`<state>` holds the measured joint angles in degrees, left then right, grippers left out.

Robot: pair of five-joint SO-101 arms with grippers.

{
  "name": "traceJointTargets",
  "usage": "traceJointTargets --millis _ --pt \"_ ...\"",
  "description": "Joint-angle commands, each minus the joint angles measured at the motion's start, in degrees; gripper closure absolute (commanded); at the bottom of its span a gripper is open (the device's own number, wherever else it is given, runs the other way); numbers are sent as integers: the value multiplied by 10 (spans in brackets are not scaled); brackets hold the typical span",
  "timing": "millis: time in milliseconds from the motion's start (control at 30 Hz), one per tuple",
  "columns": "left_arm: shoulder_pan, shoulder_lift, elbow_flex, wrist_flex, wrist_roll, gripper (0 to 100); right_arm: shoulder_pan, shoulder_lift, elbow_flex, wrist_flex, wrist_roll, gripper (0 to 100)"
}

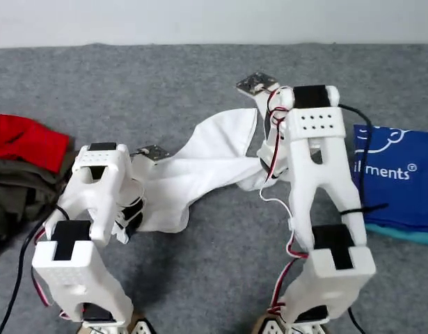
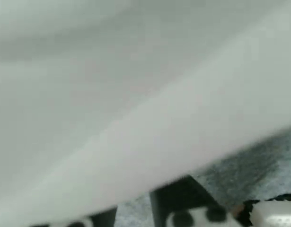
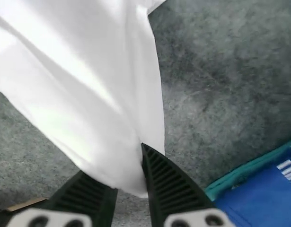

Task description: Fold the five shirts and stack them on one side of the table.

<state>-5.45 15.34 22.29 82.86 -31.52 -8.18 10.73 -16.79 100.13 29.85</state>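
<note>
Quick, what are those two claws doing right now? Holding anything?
Left gripper: at the white shirt; almost closed.
Right gripper: closed, pinching the white shirt.

surface: grey carpet-like table cover [image 1: 200, 278] | behind: pale wall [image 1: 200, 21]

Your bench [image 1: 200, 76] is grey and felt-like. On its left side you have a red shirt [image 1: 26, 139] on a crumpled olive shirt [image 1: 19, 191]. At mid-bench sprawls a white shirt [image 1: 193, 170]. On the right, a folded blue shirt [image 1: 398, 174] lies over a teal shirt [image 1: 412, 235].
</note>
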Motion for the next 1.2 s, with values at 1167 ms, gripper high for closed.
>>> traceJointTargets --millis 1167 --pt "-32 -444 -688 -89 34 986 10 -503 -33 -268 197 989"
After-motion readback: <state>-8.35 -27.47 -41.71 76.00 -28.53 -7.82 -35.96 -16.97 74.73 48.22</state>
